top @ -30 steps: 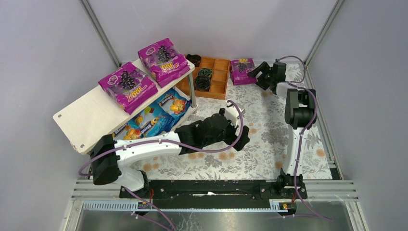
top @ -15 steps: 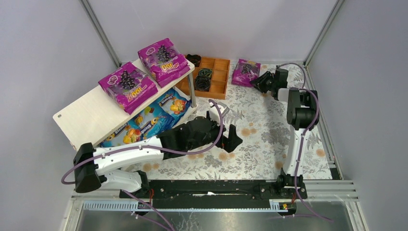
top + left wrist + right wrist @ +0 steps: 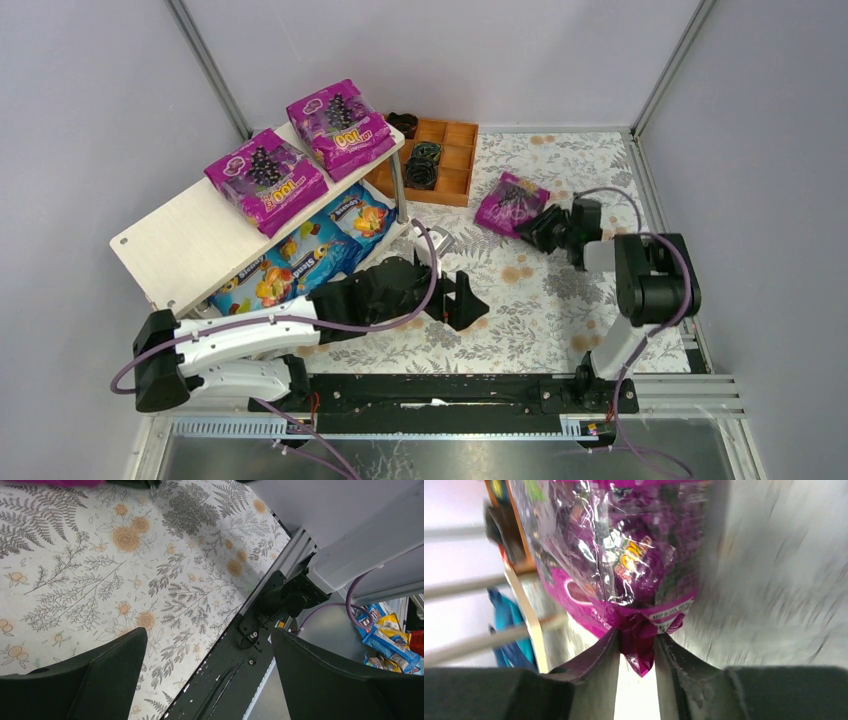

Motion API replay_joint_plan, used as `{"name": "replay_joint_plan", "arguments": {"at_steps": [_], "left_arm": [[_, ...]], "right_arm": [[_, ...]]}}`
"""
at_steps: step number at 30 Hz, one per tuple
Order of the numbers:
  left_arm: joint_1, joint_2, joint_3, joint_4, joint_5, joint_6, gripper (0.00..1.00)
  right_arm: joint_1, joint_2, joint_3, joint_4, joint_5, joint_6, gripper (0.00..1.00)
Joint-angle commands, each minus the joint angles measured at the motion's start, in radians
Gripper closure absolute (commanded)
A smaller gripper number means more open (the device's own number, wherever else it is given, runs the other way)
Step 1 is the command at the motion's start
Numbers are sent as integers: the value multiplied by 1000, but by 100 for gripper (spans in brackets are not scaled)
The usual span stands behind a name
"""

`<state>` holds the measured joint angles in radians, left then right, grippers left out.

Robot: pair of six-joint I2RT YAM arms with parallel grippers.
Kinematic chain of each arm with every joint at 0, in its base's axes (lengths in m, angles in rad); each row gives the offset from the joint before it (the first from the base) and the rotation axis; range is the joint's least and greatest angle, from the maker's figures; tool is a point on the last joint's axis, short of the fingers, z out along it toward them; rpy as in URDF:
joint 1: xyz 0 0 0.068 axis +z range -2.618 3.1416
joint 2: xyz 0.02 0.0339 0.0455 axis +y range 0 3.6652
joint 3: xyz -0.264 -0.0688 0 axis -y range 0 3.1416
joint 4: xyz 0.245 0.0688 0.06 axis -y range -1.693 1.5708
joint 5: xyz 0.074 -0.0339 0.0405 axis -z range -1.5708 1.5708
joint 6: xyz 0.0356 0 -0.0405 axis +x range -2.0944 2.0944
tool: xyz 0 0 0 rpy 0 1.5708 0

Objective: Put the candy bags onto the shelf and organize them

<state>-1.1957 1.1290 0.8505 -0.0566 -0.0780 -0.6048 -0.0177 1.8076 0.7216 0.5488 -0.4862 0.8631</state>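
While the right jaws clench one end of a grape bag [image 3: 508, 203] at mid-right of the desk [image 3: 560, 310], well apart from the shelf [image 3: 180, 240], the top view shows the left jaws released and empty, lying between that bag and the shelf. Whether the bag is clear of the desk cannot be told. Shelf contents: two grape packs [image 3: 265, 175] on the top board, its near end bare; blue bags [image 3: 300, 262] on the lower tier. The tray [image 3: 455, 160] beside the shelf holds black rings [image 3: 422, 165] in its left compartments; the others look empty. Left wrist view: jaws spread wide over patterned desk, nothing between them. Right wrist view, blurred: jaws pinch only the crimped end seam, and the bag's body extends free beyond them. Risks, in my judgement: the glossy seam may slip from so narrow a grip and drop the bag; the unsupported body may swing into the tray or a shelf post; the left arm sits across the direct route and may be struck unless it clears.
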Motion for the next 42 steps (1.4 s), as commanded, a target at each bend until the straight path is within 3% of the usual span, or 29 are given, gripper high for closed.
{"name": "replay_joint_plan", "arguments": {"at_steps": [1,4,7,8,9,10,13,17,23,27,30,33,35,42], "left_arm": [[-1,-72,-32,81,9,-7,1],[-1,-117,-31,19,-43,26,1],[-1,-172,-27,-35,-85,49,1],[-1,-193,-30,-51,-103,49,1],[-1,-217,-36,-61,-111,46,1],[-1,-241,-46,-68,-116,40,1],[-1,-302,-92,-70,-130,16,1],[-1,-314,-115,-76,-143,4,1],[-1,-247,-72,-87,-84,4,1],[-1,-225,-75,-67,-66,7,1],[-1,-218,-69,-69,-56,7,1],[-1,-218,-78,-65,-58,7,1],[-1,-215,-87,-58,-55,9,1],[-1,-173,-81,-30,-42,20,1]], "right_arm": [[172,-170,-179,6,37,74,58],[377,-227,-240,96,47,170,43],[511,-267,-201,90,-17,159,33],[521,-294,-188,50,-39,136,11],[522,-354,-184,-7,-44,115,2],[521,-413,-181,-73,-26,77,0],[521,-586,-115,-403,145,-128,0],[438,-676,-2,-630,342,-277,0],[145,-521,165,-678,343,-389,0],[71,-340,289,-696,308,-429,0],[68,-220,349,-724,227,-457,10],[69,-198,277,-619,22,-422,24],[98,-230,211,-568,-18,-393,32],[410,-456,24,-557,-27,-361,31]]}}
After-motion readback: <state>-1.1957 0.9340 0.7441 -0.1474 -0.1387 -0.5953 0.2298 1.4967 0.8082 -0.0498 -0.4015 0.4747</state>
